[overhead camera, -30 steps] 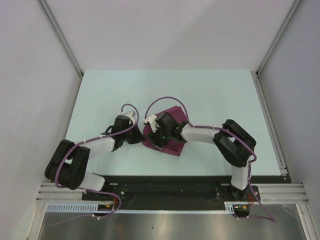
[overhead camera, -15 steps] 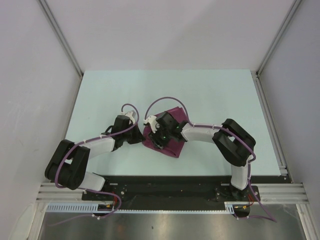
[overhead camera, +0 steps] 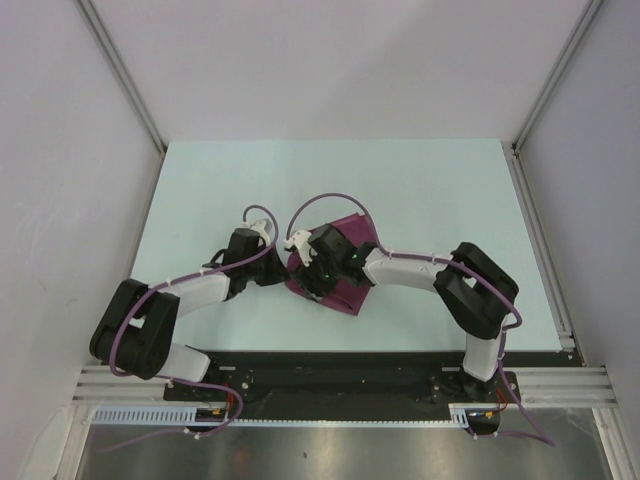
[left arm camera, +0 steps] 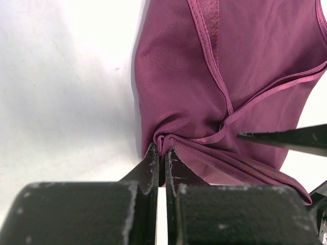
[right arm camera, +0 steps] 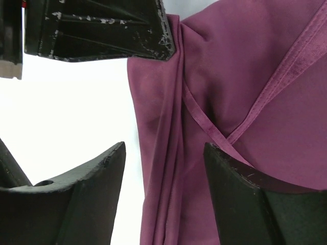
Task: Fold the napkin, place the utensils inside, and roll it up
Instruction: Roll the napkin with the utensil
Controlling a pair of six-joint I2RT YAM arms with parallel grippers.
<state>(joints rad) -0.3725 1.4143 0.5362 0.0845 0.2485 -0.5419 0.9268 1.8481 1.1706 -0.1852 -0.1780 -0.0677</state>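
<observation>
Since a second ago, the right arm's elbow has swung slightly right and nearer, carrying the right gripper (right arm camera: 164, 150) a little left over the napkin (overhead camera: 340, 296); the left arm has not moved. The napkin lies folded in the middle of the table (overhead camera: 420, 190), hemmed edges crossing on top. Its left edge is gathered into a small pleat, and the left gripper (left arm camera: 160, 153) has its jaws closed tight on that pleat, apparently anchoring the cloth so it cannot slide. The right gripper's jaws stand wide apart, holding nothing, poised above the same left edge just beside the left one, probably to take a second grip for folding or rolling. No spoon shows in any view; whether it is inside the fold cannot be told. The two grippers crowd each other, leaving little room.
</observation>
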